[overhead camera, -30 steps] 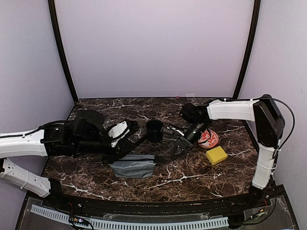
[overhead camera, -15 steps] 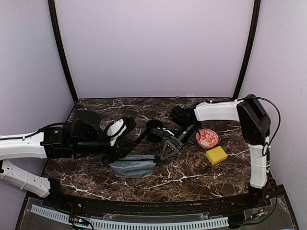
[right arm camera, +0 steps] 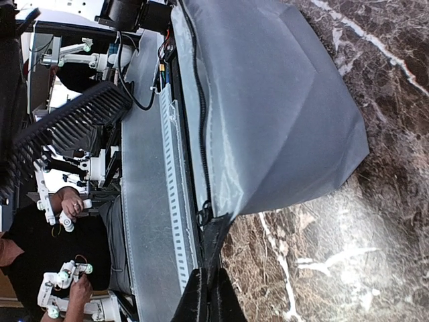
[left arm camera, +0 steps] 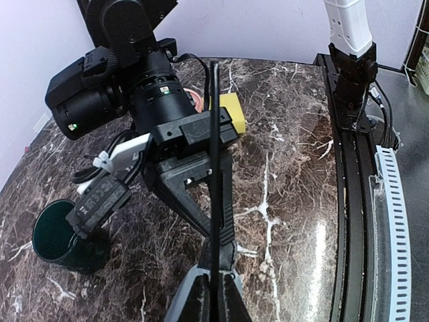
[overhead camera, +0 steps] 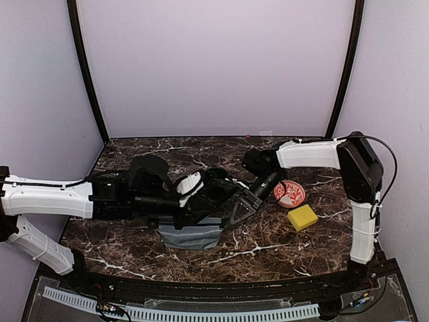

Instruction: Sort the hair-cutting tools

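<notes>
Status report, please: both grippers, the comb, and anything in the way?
Left gripper shut on black comb. Right gripper shut on gray pouch, at its zipper end. Green cup close by.

comb [left arm camera: 216,168] in left claw [left arm camera: 213,302] | pouch [overhead camera: 191,236] front-centre | sponge [overhead camera: 302,217] before plate [overhead camera: 292,194], right

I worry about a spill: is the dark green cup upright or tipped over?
Upright. In the left wrist view the dark green cup stands on the table, open mouth facing up.
</notes>
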Available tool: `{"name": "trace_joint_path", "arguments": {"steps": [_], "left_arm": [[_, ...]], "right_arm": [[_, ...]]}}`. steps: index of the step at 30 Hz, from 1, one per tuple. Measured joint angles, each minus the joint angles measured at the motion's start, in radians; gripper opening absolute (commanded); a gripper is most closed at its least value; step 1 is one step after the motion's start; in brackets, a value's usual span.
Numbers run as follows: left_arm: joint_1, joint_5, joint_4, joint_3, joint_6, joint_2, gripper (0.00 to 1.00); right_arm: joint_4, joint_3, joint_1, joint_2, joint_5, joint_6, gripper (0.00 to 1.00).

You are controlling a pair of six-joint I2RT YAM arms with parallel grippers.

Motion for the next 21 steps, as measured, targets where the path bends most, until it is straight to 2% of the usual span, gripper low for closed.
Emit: {"name": "trace_joint_path", "arguments": {"steps": [11,21], "left_arm": [[0.006,0.039,0.124,0.01,0.051,0.14,0.0],[0.054,0.119,0.156,0.08,0.08,0.232,0.0]], "right_arm": [[-0.054,-0.008,-0.054,-0.017,0.016,-0.047,0.0],[-0.064,-0.008,-0.061,-0.017,0.018,-0.063,0.0]]}}
